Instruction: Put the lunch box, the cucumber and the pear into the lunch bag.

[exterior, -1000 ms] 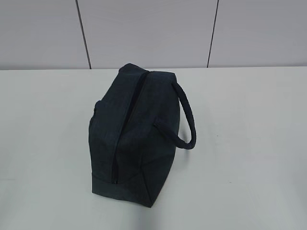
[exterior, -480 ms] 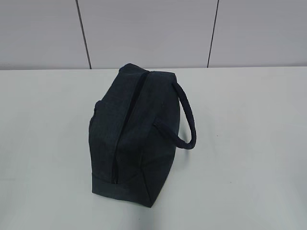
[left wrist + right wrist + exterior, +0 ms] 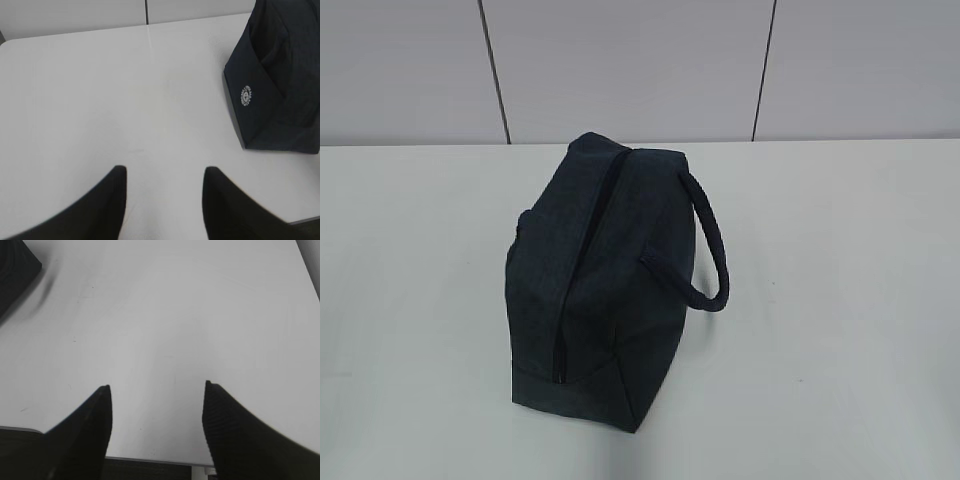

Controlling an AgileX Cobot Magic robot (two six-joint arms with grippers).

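The dark navy lunch bag (image 3: pixel 595 290) stands on the white table (image 3: pixel 840 300), its top zipper shut and its padded loop handle (image 3: pixel 712 250) sticking out to the right. Its end with a round white logo shows at the right of the left wrist view (image 3: pixel 272 85), and a corner of it at the top left of the right wrist view (image 3: pixel 15 270). My left gripper (image 3: pixel 165 172) is open and empty over bare table, left of the bag. My right gripper (image 3: pixel 157 387) is open and empty near the table's front edge. The lunch box, the cucumber and the pear are out of view.
A grey panelled wall (image 3: pixel 640 70) rises behind the table's far edge. The table's front edge (image 3: pixel 150 460) lies just under my right gripper.
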